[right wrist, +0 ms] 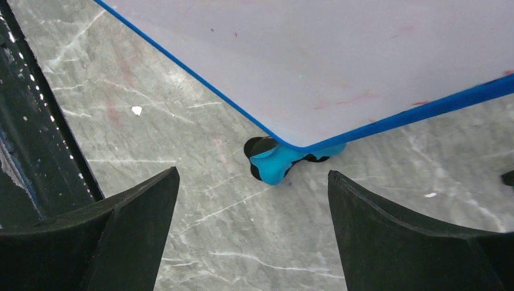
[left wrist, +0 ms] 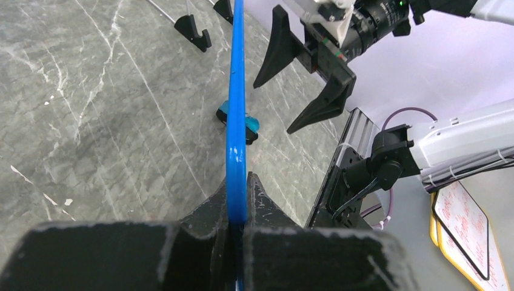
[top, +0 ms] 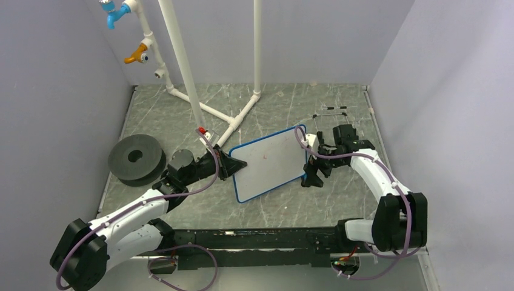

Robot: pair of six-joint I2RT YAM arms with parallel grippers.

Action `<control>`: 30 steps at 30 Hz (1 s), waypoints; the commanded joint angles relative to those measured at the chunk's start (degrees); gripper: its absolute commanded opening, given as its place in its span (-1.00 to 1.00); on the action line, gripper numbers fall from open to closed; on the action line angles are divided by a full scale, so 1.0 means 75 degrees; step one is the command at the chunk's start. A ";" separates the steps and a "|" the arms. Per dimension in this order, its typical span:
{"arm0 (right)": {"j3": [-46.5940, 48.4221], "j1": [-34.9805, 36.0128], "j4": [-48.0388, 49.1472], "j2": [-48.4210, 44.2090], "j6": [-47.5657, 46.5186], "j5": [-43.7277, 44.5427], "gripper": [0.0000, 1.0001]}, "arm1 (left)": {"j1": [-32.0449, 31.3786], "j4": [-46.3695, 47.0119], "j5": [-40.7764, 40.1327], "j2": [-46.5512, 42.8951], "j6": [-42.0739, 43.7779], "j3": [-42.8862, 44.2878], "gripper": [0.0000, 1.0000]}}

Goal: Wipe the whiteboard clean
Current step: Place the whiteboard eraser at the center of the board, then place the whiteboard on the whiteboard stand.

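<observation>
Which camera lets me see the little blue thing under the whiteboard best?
The right wrist view: the little blue thing lies close and sharp, peeking from under the whiteboard's corner. The left wrist view shows it smaller, behind the board's edge. The top view hides it.

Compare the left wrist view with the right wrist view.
Left wrist only: the left hand shut on the whiteboard's blue rim, seen edge-on. Right wrist only: the board's white face with faint red smears. Both: the open right hand, the blue rim, a small blue piece by the board's corner, and the marbled table.
</observation>
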 commanded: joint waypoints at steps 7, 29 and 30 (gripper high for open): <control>0.3386 -0.0020 -0.3724 -0.0225 -0.2262 -0.0864 0.82 | 0.0043 0.0927 0.0751 -0.0160 0.0871 0.0883 -1.00; 0.8033 0.2852 -0.5124 0.2406 -0.1037 0.0934 0.33 | -0.0356 0.0198 0.1617 0.1909 0.3306 0.3010 -1.00; 0.8074 0.2850 -0.5195 0.2440 -0.1051 0.0954 0.16 | -0.0368 0.0175 0.1626 0.1994 0.3364 0.3092 -1.00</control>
